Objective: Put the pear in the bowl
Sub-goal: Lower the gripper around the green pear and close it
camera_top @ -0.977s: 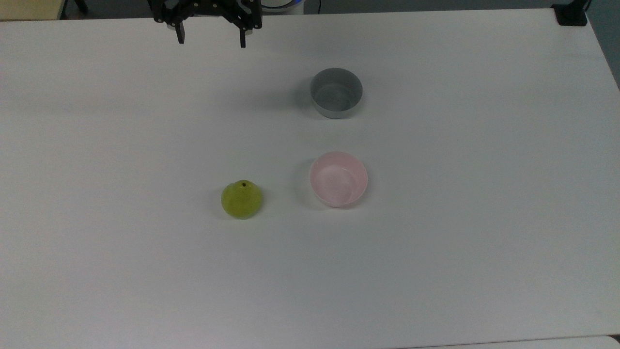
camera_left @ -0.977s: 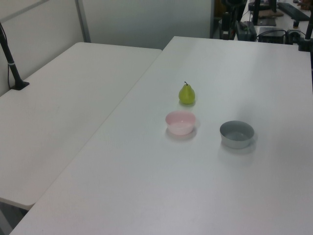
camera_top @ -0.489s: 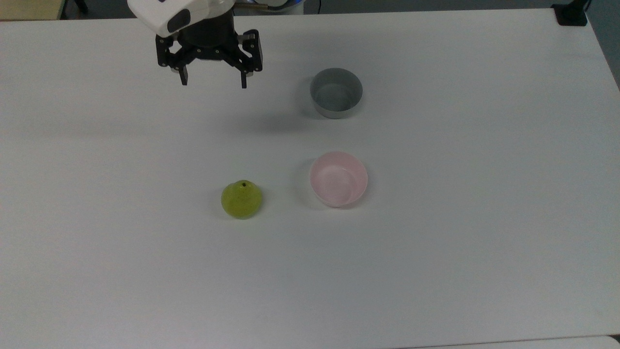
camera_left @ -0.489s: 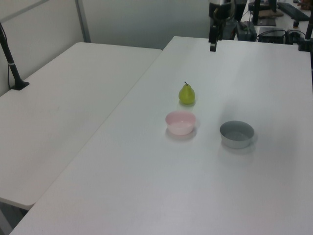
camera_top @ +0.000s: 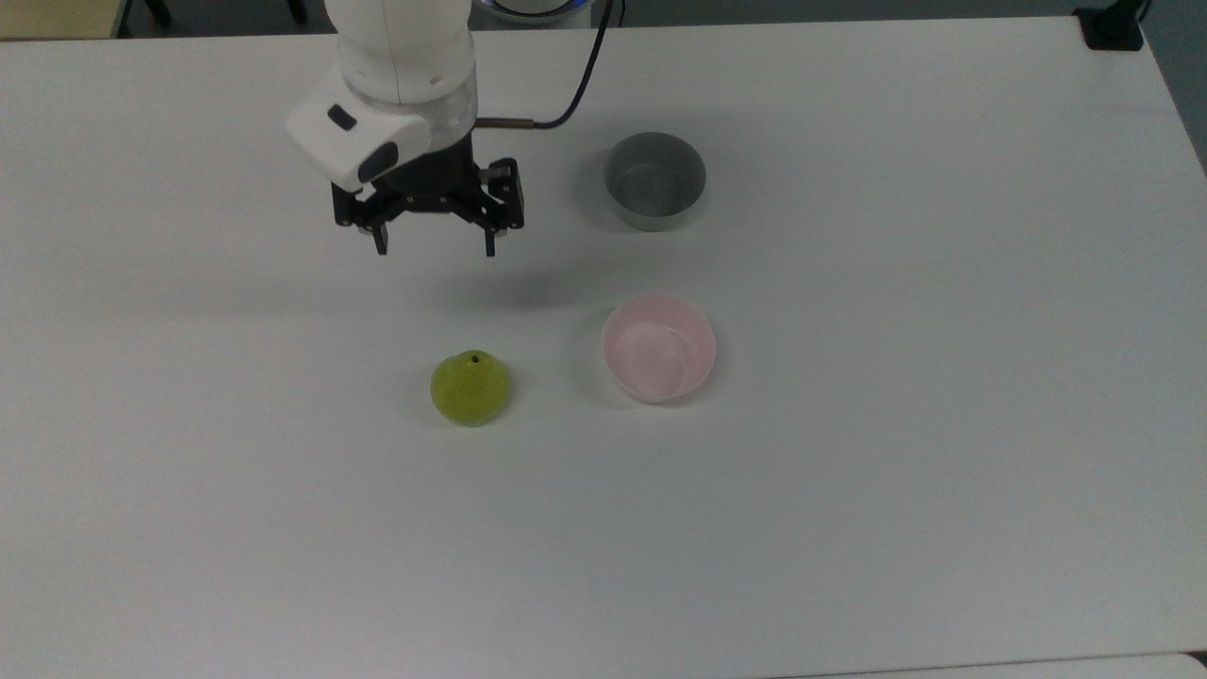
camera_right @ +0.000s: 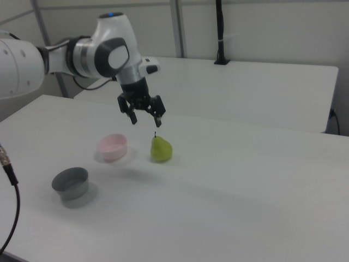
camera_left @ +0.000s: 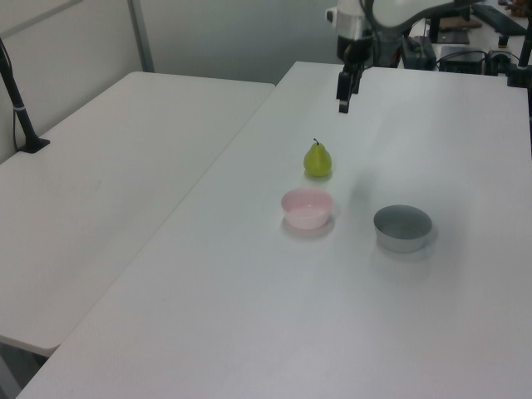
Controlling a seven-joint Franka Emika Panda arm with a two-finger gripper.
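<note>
Top view puts the pear (camera_top: pixel 471 388) just below the middle of the frame, standing free on the white table (camera_top: pixel 905 528) with its stem spot facing up. That upright stance leaves its rounded sides clear for a grasp from above. To its right in the top view, near but not touching, sits the pink bowl (camera_top: pixel 659 348), mouth up and with nothing in it, so the carry should be short. Higher in the frame, well apart from the pear, stands the grey bowl (camera_top: pixel 654 180), which is likely just a distractor. The gripper (camera_top: pixel 433 249) hangs in the upper left of the middle area, above and a little left of the pear in the top view, fingers spread wide with nothing between them, which suits an approach before any grasp. In the right view the gripper (camera_right: pixel 144 115) points down from a bent white arm (camera_right: pixel 103 53) that reaches in from the frame's left, clearly above the pear (camera_right: pixel 161 149) and not touching it. In the left view the pear (camera_left: pixel 317 160) sits just beyond the pink bowl (camera_left: pixel 307 208).
</note>
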